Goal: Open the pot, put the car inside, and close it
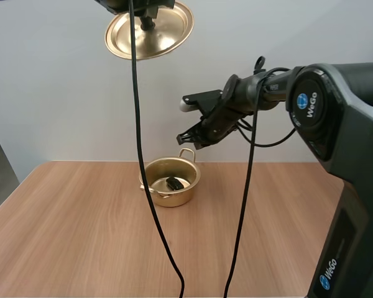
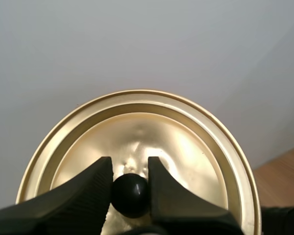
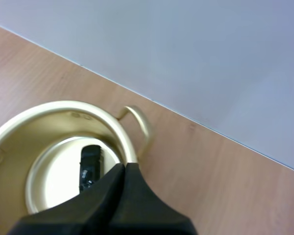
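Note:
A gold pot point(image 1: 170, 182) stands uncovered at the back middle of the wooden table, with a small black car point(image 1: 174, 183) lying on its bottom. My right gripper point(image 1: 185, 137) hovers above and just right of the pot, fingers pressed together on nothing. From the right wrist view the pot point(image 3: 19, 127) gapes below the shut wedge of my right gripper point(image 3: 124, 169), the car point(image 3: 90, 167) inside it. High above the table my left gripper point(image 1: 148, 23) holds the gold lid point(image 1: 168, 31) by its black knob point(image 2: 130, 194), which is pinched between the fingers point(image 2: 88, 191).
The wooden table point(image 1: 81, 230) stretches wide to the left and front of the pot. A plain wall rises right behind the table's far edge point(image 3: 196, 117). My right arm's large upper link hangs over the table's right side.

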